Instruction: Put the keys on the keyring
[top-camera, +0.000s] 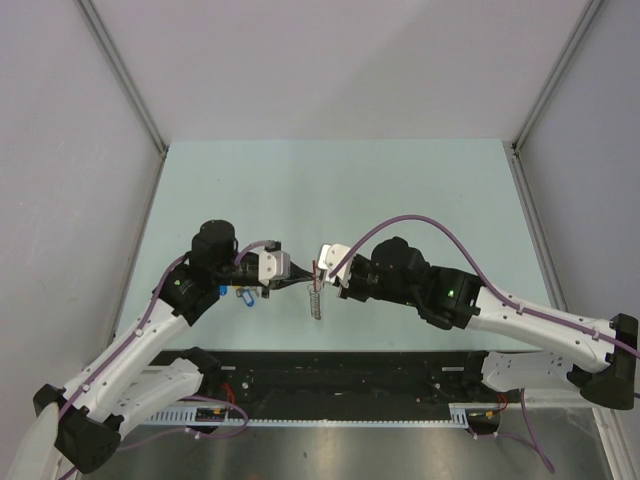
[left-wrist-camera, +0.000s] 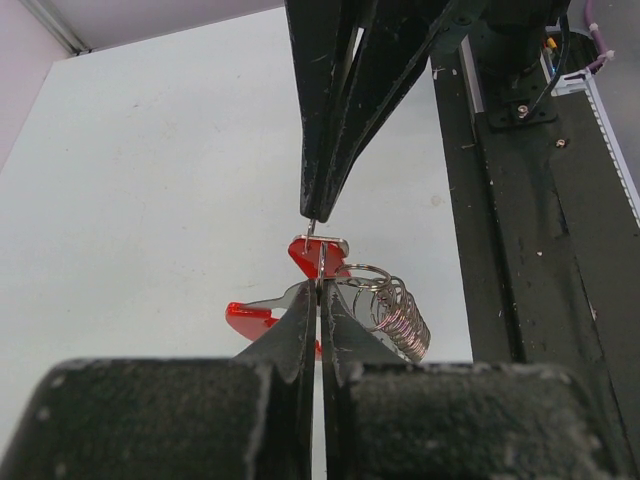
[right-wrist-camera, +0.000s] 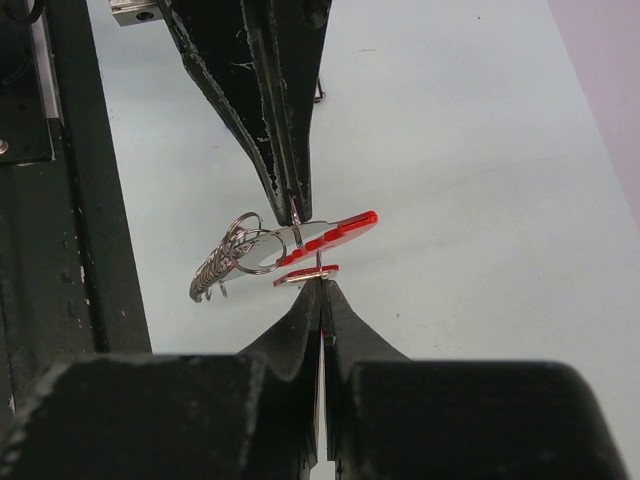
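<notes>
Two tips nearly touching: left end effector (left-wrist-camera: 320, 288) clamped on keyring (right-wrist-camera: 345, 225), right end effector (right-wrist-camera: 320, 285) pinching red key (right-wrist-camera: 305, 273) right by it. Hold ring steady, ease key on slow, w/o twisting.

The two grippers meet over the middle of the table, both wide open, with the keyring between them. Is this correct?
Not quite: the grippers are shut, not wide open. Each wrist view shows its own fingers pressed together at the tips. The rest holds: the left gripper and the right gripper meet over the middle of the table, with the keyring between them.
</notes>
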